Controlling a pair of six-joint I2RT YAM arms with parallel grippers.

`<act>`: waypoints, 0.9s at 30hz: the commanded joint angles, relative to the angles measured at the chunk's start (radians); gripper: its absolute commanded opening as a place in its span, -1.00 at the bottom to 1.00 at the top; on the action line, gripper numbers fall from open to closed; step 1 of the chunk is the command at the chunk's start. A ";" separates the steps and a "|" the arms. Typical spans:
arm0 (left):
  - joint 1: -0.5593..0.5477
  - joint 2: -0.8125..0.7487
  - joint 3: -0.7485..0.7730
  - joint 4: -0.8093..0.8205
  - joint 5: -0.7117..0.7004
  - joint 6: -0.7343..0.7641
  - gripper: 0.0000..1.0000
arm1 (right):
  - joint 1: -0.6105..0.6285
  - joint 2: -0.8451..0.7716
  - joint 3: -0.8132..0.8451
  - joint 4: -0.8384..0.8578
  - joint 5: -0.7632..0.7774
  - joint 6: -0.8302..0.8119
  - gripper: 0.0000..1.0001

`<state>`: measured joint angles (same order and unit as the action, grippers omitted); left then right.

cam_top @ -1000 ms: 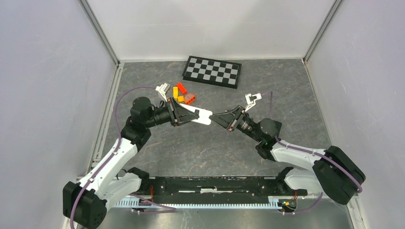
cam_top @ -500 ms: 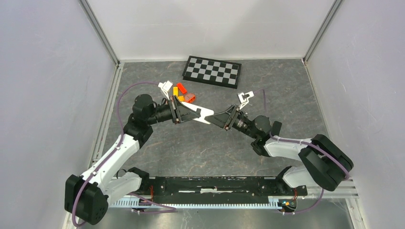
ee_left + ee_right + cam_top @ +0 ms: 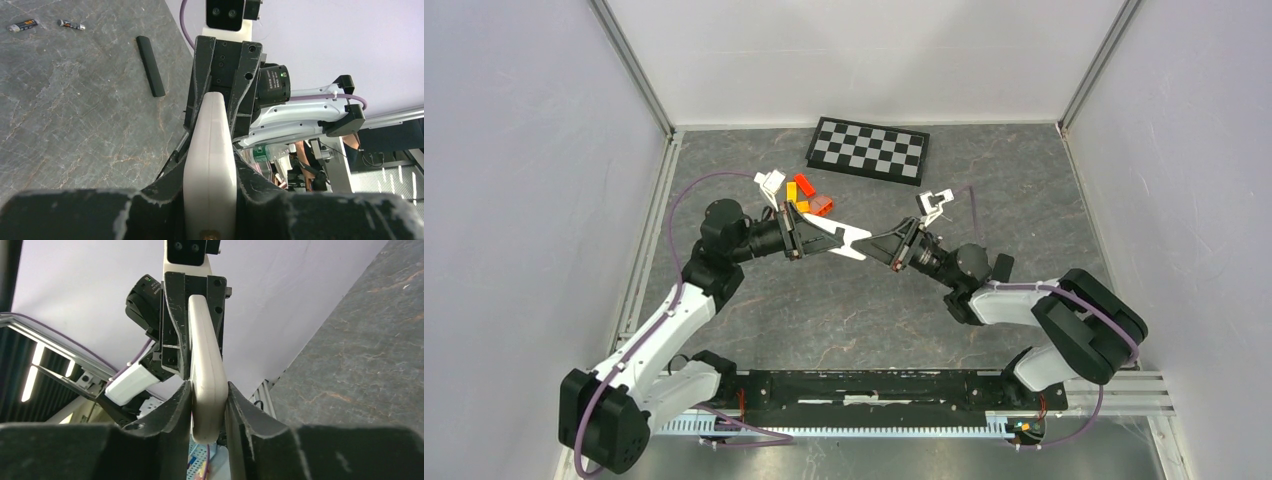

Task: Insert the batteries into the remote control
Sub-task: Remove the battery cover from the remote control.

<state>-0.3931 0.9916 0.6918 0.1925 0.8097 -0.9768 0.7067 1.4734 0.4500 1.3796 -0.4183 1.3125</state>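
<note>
Overhead view of a grey stone-patterned table [image 3: 854,320] where two robot arms meet near the middle; the left gripper [image 3: 809,236] clamps one end of a white remote control [image 3: 849,240] and holds it off the table; the right gripper [image 3: 882,247] meets the other end, and its wrist camera shows its two fingers pressed against both flat sides of the remote, so both sets of jaws are closed on the same remote; a checkerboard [image 3: 869,150] lies at the far edge, and a few orange and red blocks [image 3: 809,198] sit just beyond the left gripper; the left wrist view shows two batteries [image 3: 71,24] lying on the table near each other and well apart from the remote, with a slim black strip [image 3: 150,65] lying nearer the remote (likely the battery cover, though that cannot be confirmed); neither gripper holds a battery, and no view shows the battery bay; the step in hand looks like a handover or regrip of the remote, early in the task; to do it well, one gripper should hold firm until the other's grip is secure, and only then let go; the remote should end with its bay facing up and clear of fingers, so a free gripper can fetch the batteries; twisting while both hold it risks a slip
</note>
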 commanded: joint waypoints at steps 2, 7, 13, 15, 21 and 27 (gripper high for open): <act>0.003 -0.112 -0.011 0.185 -0.066 -0.051 -0.96 | -0.012 0.027 -0.108 0.097 -0.027 0.018 -0.42; 0.003 -0.145 -0.013 0.195 -0.089 -0.055 -0.96 | -0.028 0.039 -0.141 0.148 -0.042 0.043 -0.54; 0.002 -0.114 -0.017 0.202 -0.064 -0.064 -0.96 | -0.032 0.044 -0.099 0.115 -0.062 0.015 -0.62; 0.003 -0.111 -0.013 0.182 -0.060 -0.051 -0.96 | -0.033 0.042 -0.093 0.123 -0.061 0.015 -0.51; 0.003 -0.104 0.011 0.048 -0.095 0.026 -0.96 | -0.051 -0.009 -0.098 0.061 -0.051 -0.004 -0.40; 0.003 -0.073 0.015 -0.008 -0.121 0.059 -0.96 | -0.053 -0.050 -0.067 -0.011 -0.063 -0.025 -0.51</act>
<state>-0.3897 0.9161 0.6502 0.1509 0.7052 -0.9558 0.6525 1.4494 0.3668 1.4097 -0.4595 1.3312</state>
